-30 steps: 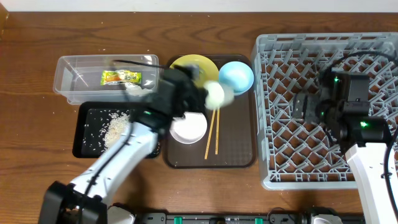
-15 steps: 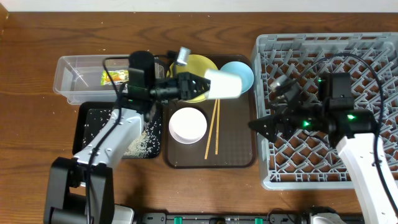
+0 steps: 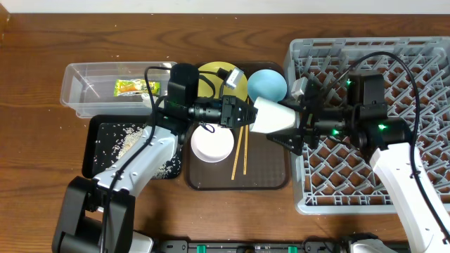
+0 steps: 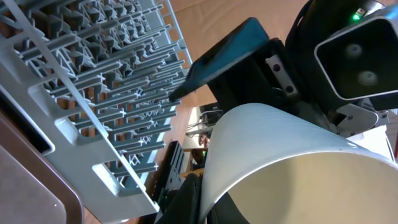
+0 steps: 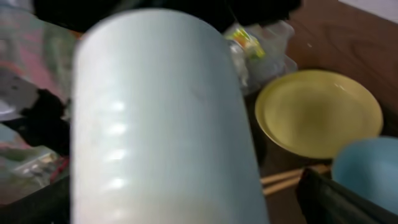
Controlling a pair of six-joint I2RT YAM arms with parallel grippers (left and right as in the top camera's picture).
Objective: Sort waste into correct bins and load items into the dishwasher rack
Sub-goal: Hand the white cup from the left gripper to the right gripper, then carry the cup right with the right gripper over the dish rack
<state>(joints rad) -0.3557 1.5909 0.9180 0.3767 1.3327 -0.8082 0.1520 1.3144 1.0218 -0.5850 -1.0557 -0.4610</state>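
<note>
Cup held sideways between both grippers, over the brown tray

It's clamped at the rim by the left gripper and sticks straight out ahead of it. The right gripper is spread wide around the far end, though contact can't be made out. The rack is just behind the right gripper, with the chopsticks below the left one.

Robot lab; wooden table, dishwasher rack
</note>
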